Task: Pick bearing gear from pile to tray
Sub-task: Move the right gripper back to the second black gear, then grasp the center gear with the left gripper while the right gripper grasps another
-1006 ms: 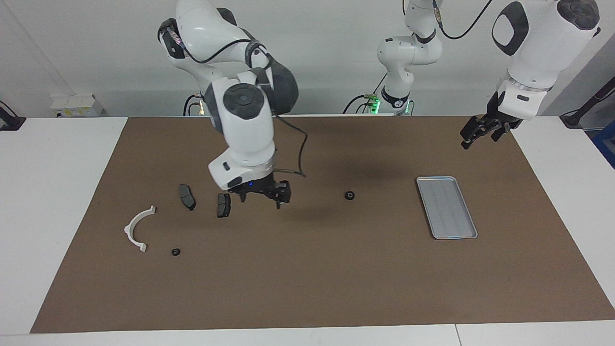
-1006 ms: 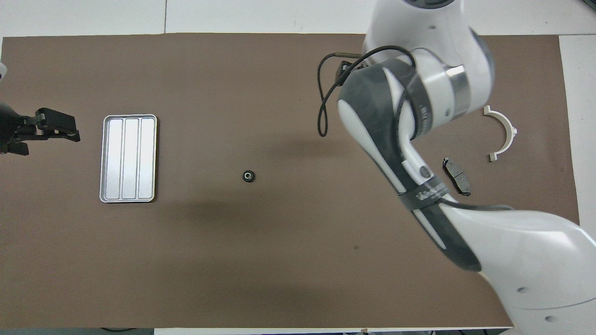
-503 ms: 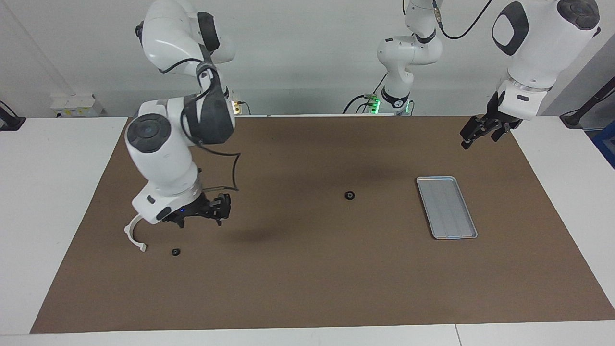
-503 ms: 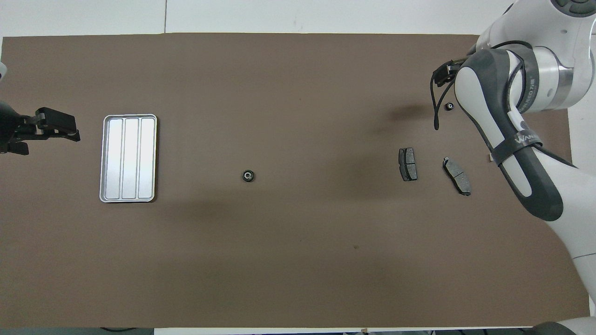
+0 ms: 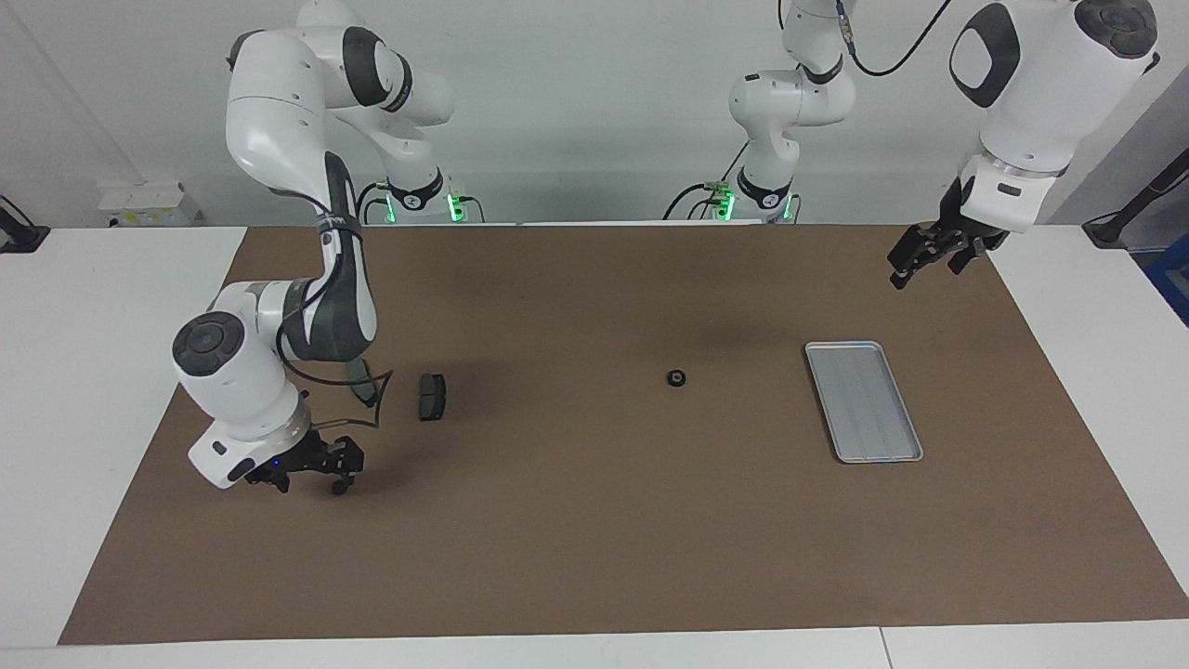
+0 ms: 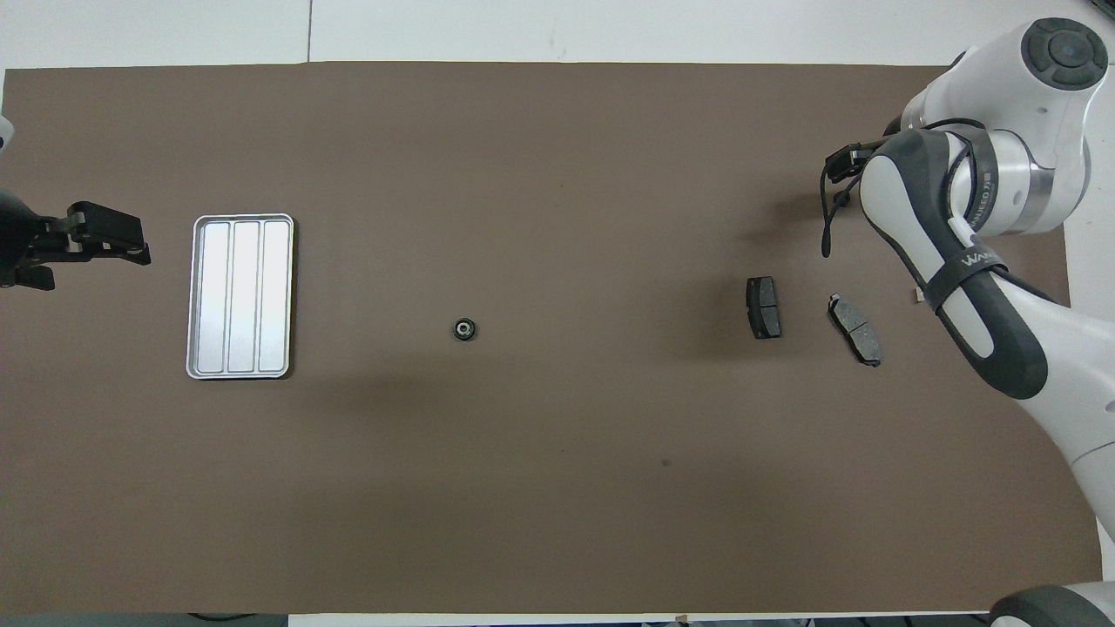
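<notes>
A small black round bearing gear (image 5: pixel 676 377) lies alone mid-table, beside the tray and toward the right arm's end from it; it also shows in the overhead view (image 6: pixel 464 329). The silver tray (image 5: pixel 864 400) (image 6: pixel 241 296) is empty. My right gripper (image 5: pixel 311 483) is open, down close to the mat at the pile. Any small piece under it is hidden. In the overhead view the arm hides that gripper. Two dark brake-pad plates (image 5: pixel 431 397) (image 6: pixel 763 306) (image 6: pixel 854 328) lie nearer the robots than it. My left gripper (image 5: pixel 915 260) (image 6: pixel 104 237) waits in the air, past the tray at the left arm's end.
The white arc bracket is hidden by the right arm, except for one tip (image 6: pixel 915 296). The second plate (image 5: pixel 364 390) is partly hidden by the arm's cable. A brown mat (image 5: pixel 594 539) covers the table.
The right arm swung from over the plates toward its own end of the table and came down. Its gripper now covers the spot where a small black piece lay. The left arm stayed still.
</notes>
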`<state>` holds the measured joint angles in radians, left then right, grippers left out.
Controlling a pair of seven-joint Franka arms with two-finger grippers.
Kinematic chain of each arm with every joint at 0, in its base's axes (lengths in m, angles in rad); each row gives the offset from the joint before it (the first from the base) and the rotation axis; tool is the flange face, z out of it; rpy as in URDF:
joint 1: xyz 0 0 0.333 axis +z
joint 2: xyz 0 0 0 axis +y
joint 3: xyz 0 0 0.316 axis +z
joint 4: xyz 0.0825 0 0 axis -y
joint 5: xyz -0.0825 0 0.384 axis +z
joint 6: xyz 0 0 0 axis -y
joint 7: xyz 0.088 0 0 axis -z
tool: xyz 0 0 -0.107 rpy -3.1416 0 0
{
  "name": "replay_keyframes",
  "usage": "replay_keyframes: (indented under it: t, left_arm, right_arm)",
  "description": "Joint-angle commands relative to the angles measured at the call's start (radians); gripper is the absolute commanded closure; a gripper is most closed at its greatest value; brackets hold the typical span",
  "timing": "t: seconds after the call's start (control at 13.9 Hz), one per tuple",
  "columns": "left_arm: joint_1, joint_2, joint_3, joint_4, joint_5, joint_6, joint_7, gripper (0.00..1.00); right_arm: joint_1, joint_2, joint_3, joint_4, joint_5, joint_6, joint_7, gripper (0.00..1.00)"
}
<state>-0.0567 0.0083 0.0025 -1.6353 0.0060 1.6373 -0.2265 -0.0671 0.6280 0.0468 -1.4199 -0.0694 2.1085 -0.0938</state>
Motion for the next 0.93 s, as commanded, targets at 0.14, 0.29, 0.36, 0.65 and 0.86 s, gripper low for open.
replay_keyframes:
  t: [0.14,0.29,0.36,0.65,0.86]
  left_arm:
    - [-0.080,-0.042,0.004,-0.090,-0.003,0.074,-0.029,0.00]
    - [-0.132,-0.042,0.004,-0.136,-0.005,0.159,-0.179,0.00]
    - [-0.159,-0.027,0.002,-0.136,-0.005,0.167,-0.248,0.00]
    - [-0.277,0.093,0.004,-0.141,-0.005,0.275,-0.431,0.00]
    - [-0.301,0.114,0.004,-0.217,-0.005,0.395,-0.521,0.00]
  right_arm:
    - [0.001,0.016,0.016,-0.019,-0.013,0.034,0.045,0.00]
    - [0.003,0.035,0.016,-0.027,-0.013,0.057,0.061,0.00]
    - [0.004,0.035,0.016,-0.042,-0.013,0.073,0.065,0.00]
    - [0.001,0.035,0.016,-0.076,-0.013,0.088,0.066,0.04]
    - [-0.002,0.035,0.016,-0.077,-0.015,0.087,0.065,0.05]
